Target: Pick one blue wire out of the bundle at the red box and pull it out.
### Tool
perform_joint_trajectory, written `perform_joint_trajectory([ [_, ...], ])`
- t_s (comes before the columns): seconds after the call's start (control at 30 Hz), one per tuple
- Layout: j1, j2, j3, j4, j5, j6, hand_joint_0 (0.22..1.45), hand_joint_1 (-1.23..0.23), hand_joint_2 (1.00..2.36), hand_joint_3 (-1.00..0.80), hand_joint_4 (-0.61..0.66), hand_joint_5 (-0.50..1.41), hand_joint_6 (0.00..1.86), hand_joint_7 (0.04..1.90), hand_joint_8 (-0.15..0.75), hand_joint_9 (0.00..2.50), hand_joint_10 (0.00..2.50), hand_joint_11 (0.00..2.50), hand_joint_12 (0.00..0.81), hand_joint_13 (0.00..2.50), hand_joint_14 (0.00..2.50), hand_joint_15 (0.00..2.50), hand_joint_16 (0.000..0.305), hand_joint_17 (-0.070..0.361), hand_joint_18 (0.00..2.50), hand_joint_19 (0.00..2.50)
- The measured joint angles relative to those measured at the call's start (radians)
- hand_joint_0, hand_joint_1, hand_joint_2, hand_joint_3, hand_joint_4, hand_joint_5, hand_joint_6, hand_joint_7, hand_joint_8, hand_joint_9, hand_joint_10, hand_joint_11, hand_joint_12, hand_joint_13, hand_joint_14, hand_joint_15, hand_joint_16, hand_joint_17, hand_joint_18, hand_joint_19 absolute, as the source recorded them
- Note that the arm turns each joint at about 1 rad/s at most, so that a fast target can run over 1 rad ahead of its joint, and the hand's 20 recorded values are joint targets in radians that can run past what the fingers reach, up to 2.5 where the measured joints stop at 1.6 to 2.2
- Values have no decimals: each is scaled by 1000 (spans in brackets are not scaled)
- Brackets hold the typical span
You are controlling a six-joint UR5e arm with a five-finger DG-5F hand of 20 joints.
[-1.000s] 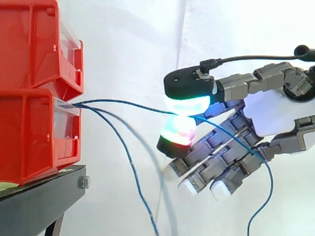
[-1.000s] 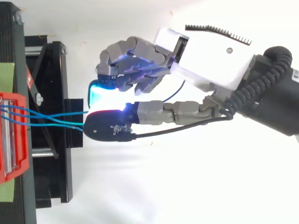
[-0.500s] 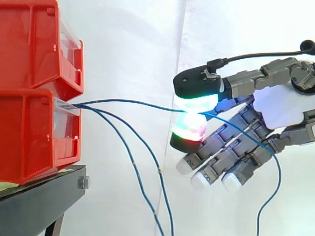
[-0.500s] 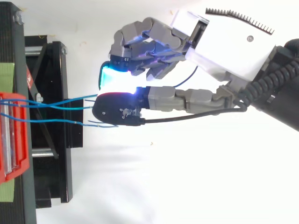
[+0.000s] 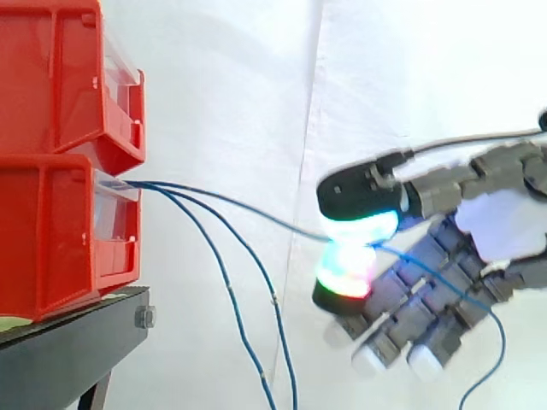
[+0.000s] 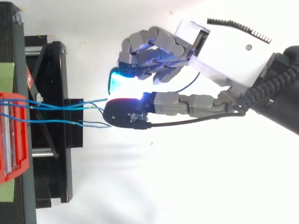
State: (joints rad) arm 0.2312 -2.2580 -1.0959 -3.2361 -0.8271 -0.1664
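Pinching one blue wire (image 5: 256,210) between a cyan-glowing pad (image 5: 359,229) above and a green-and-red pad below, the hand (image 5: 504,226) lets its other fingers (image 5: 402,329) reach out loosely underneath. From that pinch we follow the wire left, rising gently to the front of the lower red bin (image 5: 60,231). Two more blue wires (image 5: 225,278) leave the same spot and droop downward, apart from the hand. The bin sits on a black stand (image 5: 68,350).

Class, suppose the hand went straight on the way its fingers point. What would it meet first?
Likely the loose wires hanging from the lower bin, then the stand below it; depth is unclear. The hand pinches a third wire.
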Motion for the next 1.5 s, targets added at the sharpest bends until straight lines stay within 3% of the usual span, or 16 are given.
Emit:
perform_joint_trajectory([
  [0.13, 3, 0, -50, 83, -8, 2, 571, -819, 1003, 10, 30, -94, 882, 1172, 316, 637, 1, 57, 473, 733, 9, 276, 61, 138, 784, 395],
  [0.33, 5, 0, -63, 150, -10, 0, 572, -820, 1004, 10, 29, -94, 882, 1172, 317, 641, 0, 59, 473, 735, 9, 276, 61, 138, 788, 394],
  [1.5, 6, -1, -65, 174, -12, -7, 575, -819, 1004, 18, 36, -92, 885, 1166, 320, 644, 1, 66, 470, 740, 9, 285, 61, 137, 797, 385],
])
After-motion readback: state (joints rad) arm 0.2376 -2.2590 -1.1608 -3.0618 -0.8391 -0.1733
